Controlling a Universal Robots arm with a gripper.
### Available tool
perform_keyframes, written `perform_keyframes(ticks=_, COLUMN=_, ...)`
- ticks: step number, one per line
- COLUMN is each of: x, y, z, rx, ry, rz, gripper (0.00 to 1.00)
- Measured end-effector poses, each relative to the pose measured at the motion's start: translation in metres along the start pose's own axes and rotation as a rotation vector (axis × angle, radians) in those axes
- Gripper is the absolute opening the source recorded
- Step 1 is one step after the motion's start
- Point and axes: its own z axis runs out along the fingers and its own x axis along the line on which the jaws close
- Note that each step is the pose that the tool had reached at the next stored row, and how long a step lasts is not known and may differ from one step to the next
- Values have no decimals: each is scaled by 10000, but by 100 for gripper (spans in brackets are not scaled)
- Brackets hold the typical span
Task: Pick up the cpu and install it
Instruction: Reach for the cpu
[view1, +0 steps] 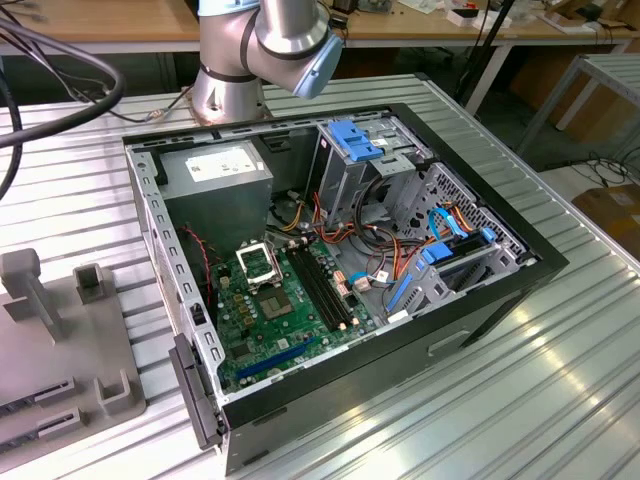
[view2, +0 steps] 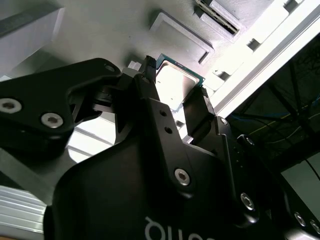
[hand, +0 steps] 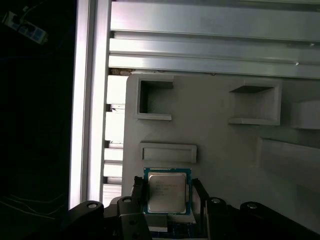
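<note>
Cpu (hand: 167, 192): silver top, green rim, at the grey fixture tray (hand: 225, 155), just beside a raised bar (hand: 168, 152). Gripper (hand: 169, 196): jaws pinch two opposite cpu edges. Open computer case (view1: 500, 300): holds the motherboard (view1: 270, 320) with its black socket (view1: 258, 262).

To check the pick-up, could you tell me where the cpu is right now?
In the first wrist view the cpu is at the gripper's tip, over the grey tray, beside its raised rectangular block.
</note>
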Motion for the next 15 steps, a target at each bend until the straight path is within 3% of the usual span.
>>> perform_keyframes(ticks=15, x=2, y=1, z=-53, rx=0, ry=0, rz=0, gripper=47)
